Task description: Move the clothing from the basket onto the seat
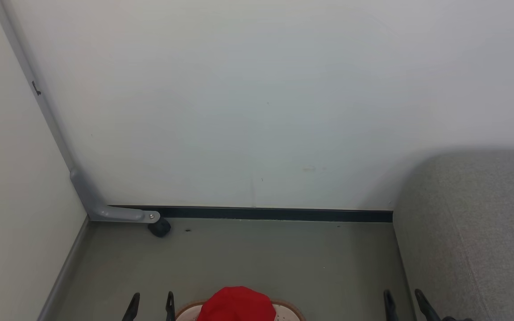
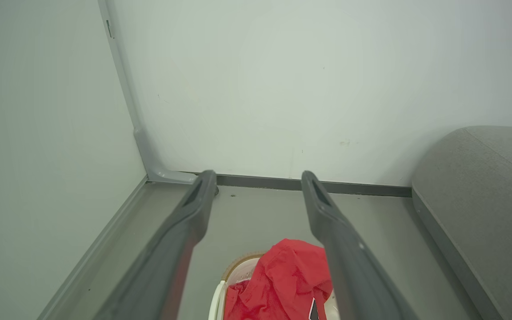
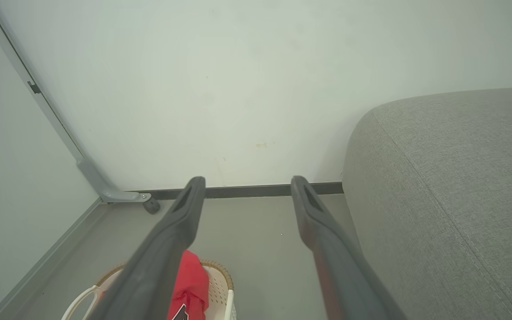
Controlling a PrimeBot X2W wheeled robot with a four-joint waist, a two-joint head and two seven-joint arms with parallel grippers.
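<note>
Both spread and empty, but the left end effector (image 1: 152, 306) sits just beside the clothing (image 1: 237, 304) heaped in the basket (image 1: 286, 312), way nearer than the right end effector (image 1: 403, 304) by the seat (image 1: 471, 232).

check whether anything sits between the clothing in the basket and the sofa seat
Nothing visible does. The clothing lies in the basket, and bare floor separates the basket from the seat on the right. The left gripper and right gripper are both open, with nothing between them and the clothing.
</note>
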